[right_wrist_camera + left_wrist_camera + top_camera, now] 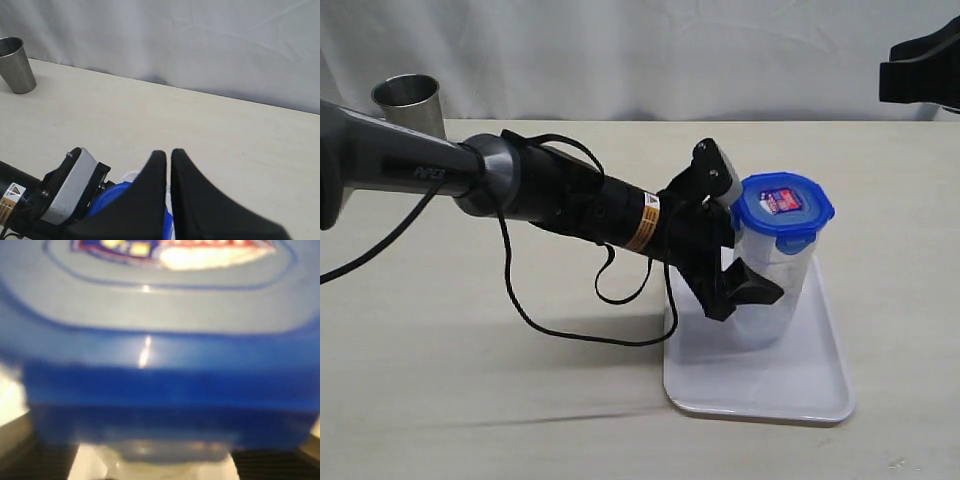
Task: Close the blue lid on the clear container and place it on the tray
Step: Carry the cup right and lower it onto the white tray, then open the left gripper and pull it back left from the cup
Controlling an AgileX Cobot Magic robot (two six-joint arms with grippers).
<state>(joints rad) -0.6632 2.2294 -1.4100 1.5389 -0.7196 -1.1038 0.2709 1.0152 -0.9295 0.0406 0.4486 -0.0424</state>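
**Placing step, seen from the side.** My left gripper (752, 280) was clasped around the clear container (792, 290). 1 finger lay across its front wall and the other was hidden behind it. The container stood upright on the tray (760, 395), about midway between the left rim and the right. The blue lid (783, 210) sat on top; whether all 4 tabs were latched could not be read, and my left wrist view showed only a blur of lid (160, 340).

To finish well, I judged that the jaws should part evenly. The arm should then back out leftward along its own line, since so tall and narrow a container would tip easily.

Open table (470, 400) lay on that side, and the steel cup (408, 100) stood well apart. My right gripper (167, 155) was closed, empty, and raised clear.
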